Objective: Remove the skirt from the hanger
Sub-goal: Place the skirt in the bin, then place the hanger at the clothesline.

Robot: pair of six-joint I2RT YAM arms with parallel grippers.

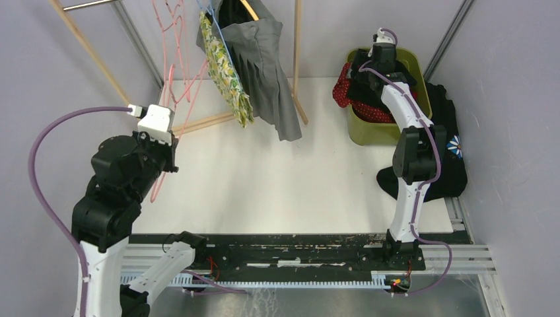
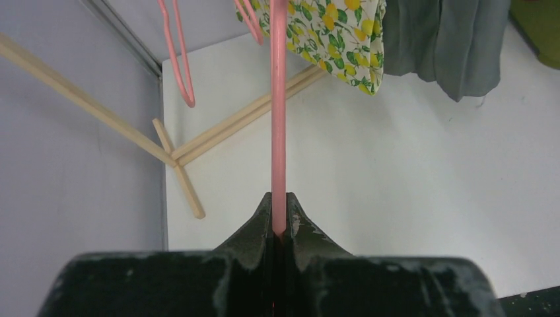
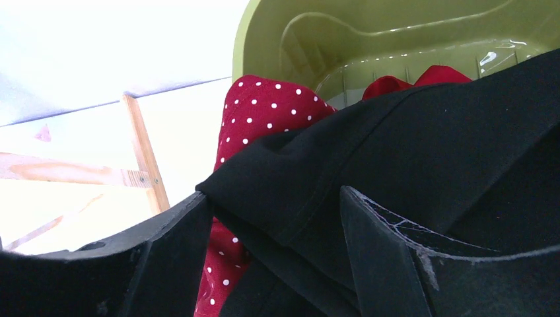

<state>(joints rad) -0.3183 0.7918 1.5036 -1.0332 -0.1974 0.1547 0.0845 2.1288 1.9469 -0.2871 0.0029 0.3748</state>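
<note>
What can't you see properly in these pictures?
- Top view: the hanger hook of the grey skirt is cut off by the top edge.
- Left wrist view: the pink hanger runs past the top edge, its hook unseen.
- Right wrist view: the green bin has its bottom hidden under black cloth and red dotted cloth.
</note>
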